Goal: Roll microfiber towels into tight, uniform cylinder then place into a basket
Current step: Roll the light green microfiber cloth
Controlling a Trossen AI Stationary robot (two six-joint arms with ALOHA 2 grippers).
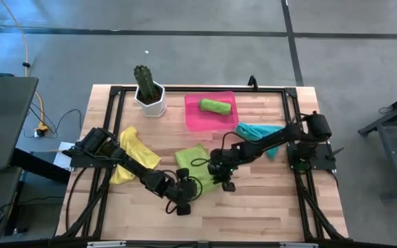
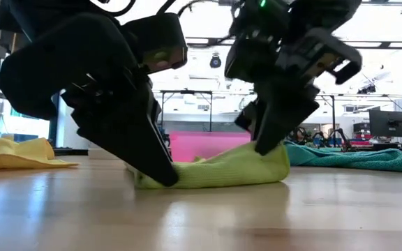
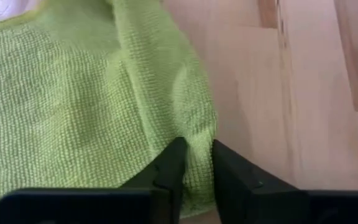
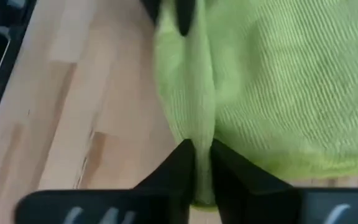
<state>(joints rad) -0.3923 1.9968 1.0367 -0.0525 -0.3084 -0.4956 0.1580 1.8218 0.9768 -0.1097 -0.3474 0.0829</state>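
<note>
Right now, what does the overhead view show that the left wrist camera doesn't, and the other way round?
Only the overhead view shows the whole layout: a rolled green towel lying in the pink basket, the cactus pot, a yellow towel, a teal towel, and the right hand at the flat green towel. Only the left wrist view shows the left hand up close, its fingers pinching a fold at that towel's edge. Both show the flat green towel on the wooden table.

No readable text, label, brand or number shows in any view.
</note>
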